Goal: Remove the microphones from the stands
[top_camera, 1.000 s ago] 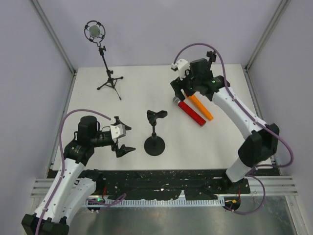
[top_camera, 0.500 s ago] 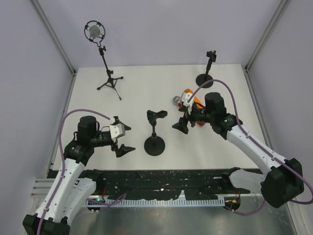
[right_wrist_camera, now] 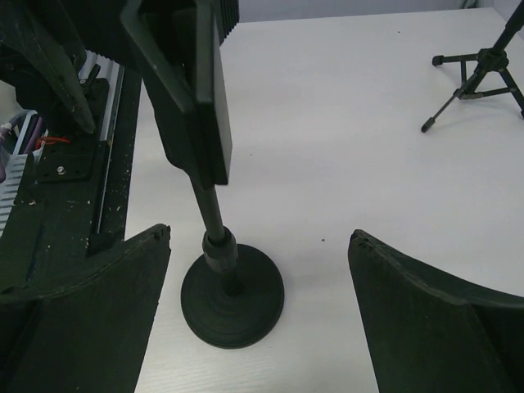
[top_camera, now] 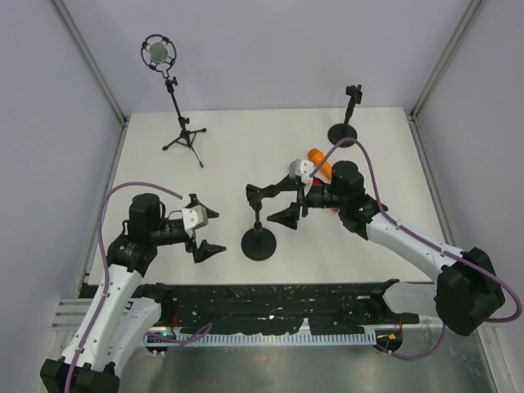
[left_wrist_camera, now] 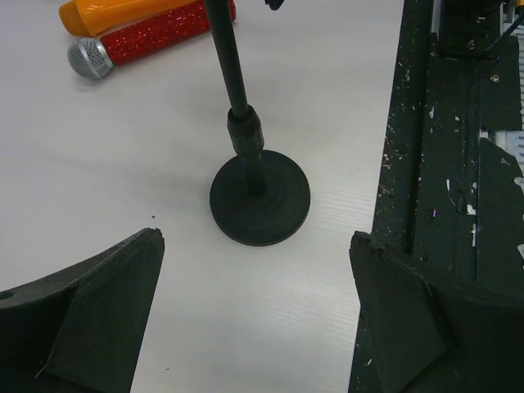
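Observation:
A black desk stand (top_camera: pixel 259 244) with an empty clip (top_camera: pixel 262 192) stands mid-table. It also shows in the left wrist view (left_wrist_camera: pixel 260 196) and the right wrist view (right_wrist_camera: pixel 232 297). A red glitter microphone (left_wrist_camera: pixel 164 33) with a silver head and an orange microphone (top_camera: pixel 318 158) lie on the table behind it, partly hidden by my right arm in the top view. My right gripper (top_camera: pixel 282 203) is open and empty just right of the clip, with the stand's pole near its left finger (right_wrist_camera: pixel 260 236). My left gripper (top_camera: pixel 208 232) is open and empty left of the base (left_wrist_camera: pixel 255 239).
A tripod stand (top_camera: pixel 184 135) holding a round studio microphone (top_camera: pixel 157 52) is at the back left. A small black stand (top_camera: pixel 342 133) with an empty clip is at the back right. The black rail (left_wrist_camera: pixel 458 164) runs along the near table edge.
My right arm has swung from the two microphones at the back down and left to the middle stand, its gripper open. The left arm has not moved.

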### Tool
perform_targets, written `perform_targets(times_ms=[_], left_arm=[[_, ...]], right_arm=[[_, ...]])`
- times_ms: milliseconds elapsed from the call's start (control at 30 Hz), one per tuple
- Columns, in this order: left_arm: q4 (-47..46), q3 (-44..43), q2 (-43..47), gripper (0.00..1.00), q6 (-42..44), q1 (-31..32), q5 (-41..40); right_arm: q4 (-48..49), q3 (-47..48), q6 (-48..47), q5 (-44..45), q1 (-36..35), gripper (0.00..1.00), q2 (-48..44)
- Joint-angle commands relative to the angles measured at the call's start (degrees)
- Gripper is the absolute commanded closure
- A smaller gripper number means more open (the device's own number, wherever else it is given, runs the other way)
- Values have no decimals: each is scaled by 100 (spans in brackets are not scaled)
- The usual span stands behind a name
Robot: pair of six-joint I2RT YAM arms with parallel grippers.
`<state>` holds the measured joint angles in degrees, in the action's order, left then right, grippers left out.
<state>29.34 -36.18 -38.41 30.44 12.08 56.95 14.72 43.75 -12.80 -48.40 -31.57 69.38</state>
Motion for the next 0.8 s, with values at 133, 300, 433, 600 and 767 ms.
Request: perform_targets(times_ms=[133, 300, 433, 600, 767], left_arm=[[-227, 24, -78, 0, -29, -109, 247], [-227, 24, -105, 0, -55, -205, 325], [-236, 15, -131, 0, -82, -285, 440], [-297, 41, -175, 0, -108, -329, 484], [-315, 50, -167, 0, -134, -364, 519]], right_arm=[[1260, 46, 594, -380, -358, 8, 391], [1630, 116, 867, -380, -595, 10, 752], [1824, 117, 919, -372, -692, 13, 936], [2148, 38, 1077, -372, -780, 27, 1077], [2421, -94, 1253, -328, -833, 45, 1147]])
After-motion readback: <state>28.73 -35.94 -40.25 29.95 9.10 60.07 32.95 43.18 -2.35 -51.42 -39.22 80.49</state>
